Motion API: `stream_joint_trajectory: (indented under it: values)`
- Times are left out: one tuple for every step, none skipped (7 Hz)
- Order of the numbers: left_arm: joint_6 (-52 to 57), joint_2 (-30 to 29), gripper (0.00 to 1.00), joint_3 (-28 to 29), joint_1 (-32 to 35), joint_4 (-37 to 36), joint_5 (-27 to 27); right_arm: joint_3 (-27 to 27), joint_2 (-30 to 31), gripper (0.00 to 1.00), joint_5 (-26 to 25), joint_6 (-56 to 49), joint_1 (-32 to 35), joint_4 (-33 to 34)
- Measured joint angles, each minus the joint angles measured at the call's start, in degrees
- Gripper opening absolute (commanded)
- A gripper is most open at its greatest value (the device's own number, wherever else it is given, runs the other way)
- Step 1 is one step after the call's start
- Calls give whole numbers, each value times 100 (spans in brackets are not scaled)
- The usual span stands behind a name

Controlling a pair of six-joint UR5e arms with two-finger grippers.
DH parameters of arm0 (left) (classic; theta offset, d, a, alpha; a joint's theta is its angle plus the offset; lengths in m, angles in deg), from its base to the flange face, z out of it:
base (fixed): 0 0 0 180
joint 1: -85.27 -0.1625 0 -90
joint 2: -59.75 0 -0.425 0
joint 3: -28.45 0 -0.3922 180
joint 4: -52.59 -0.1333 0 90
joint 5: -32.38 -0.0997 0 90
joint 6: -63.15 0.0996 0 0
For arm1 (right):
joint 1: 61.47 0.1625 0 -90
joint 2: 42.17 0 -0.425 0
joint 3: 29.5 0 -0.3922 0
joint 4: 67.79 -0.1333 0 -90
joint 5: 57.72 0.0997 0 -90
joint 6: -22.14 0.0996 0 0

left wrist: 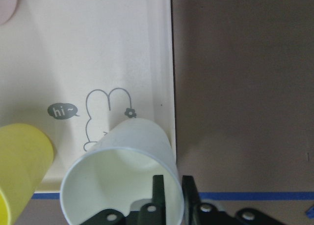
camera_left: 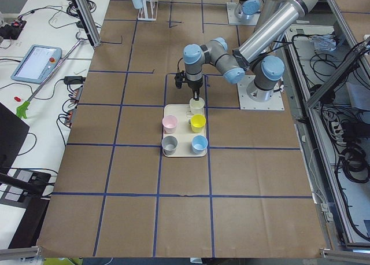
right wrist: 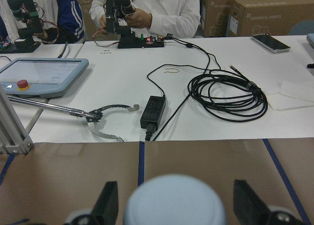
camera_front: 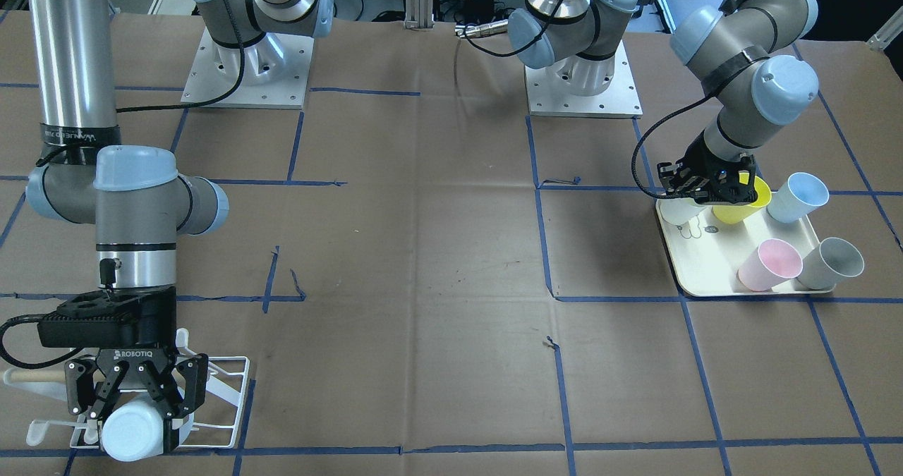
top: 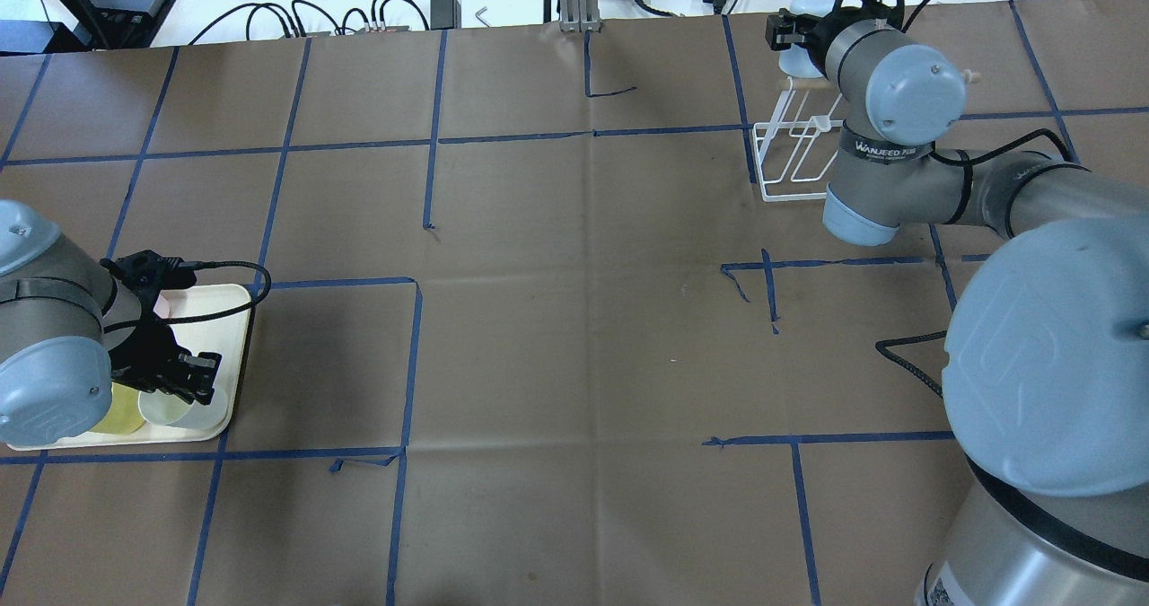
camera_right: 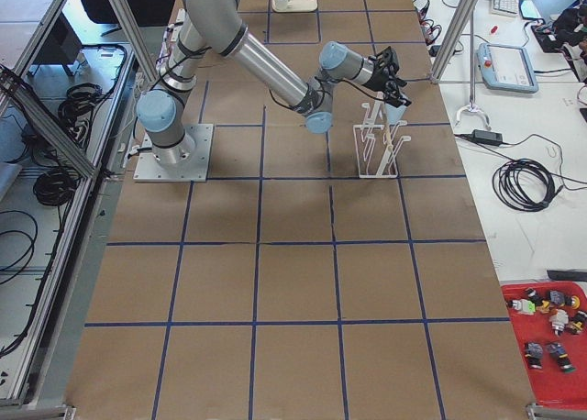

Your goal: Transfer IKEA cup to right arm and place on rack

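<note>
A: Nearest the right wrist lens: pale blue cup (right wrist: 174,203), closed end up, low in the frame between two dark fingertips (right wrist: 110,198).

B: Place on the table?

A: At the operators' end of the white wire rack (camera_front: 244,398), over the prongs, wooden dowel (camera_front: 28,376) near. Seated on a prong or not: hidden.

B: Hazards?

A: Letting go too early, prong not yet well inside the mouth, then a slide off the wire and a roll across the paper. Also a finger snagging wire on the way out and dragging the light rack along.

B: Right gripper (camera_front: 132,428)?

A: Spread wide, about cup-width, flanking the wall. Thin dark slivers either side at the tips. Pressing or clear: cannot tell.

B: Left gripper (left wrist: 172,185)?

A: Nearly closed, pinching the rim of a white cup (left wrist: 117,176), one finger inside, one outside, at a corner of the rabbit-print tray (left wrist: 122,48). Yellow cup (left wrist: 22,161) just beside, easily bumped by a careless lift.
</note>
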Motion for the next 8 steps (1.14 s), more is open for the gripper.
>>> stream_joint_trajectory:
  values:
    - [3,12,0,3,2,-5,-2,-15,10,100,2,5,0,-6]
    - [9,35,0,12,5,-9,-3,-20,12,100,2,8,0,-8]
    - [17,63,0,30,5,-13,3,-22,15,100,3,8,0,-8]
    - [14,107,0,117,6,0,17,-23,15,100,3,8,0,-9]
    - [7,159,0,307,14,71,30,-23,15,100,3,8,0,-9]
    - [3,189,0,572,27,251,45,-23,15,100,3,9,0,-9]
    - [-3,189,0,878,41,564,58,-23,15,100,3,9,0,-9]
    - [-8,180,0,1118,45,837,64,-23,15,100,3,8,0,-9]
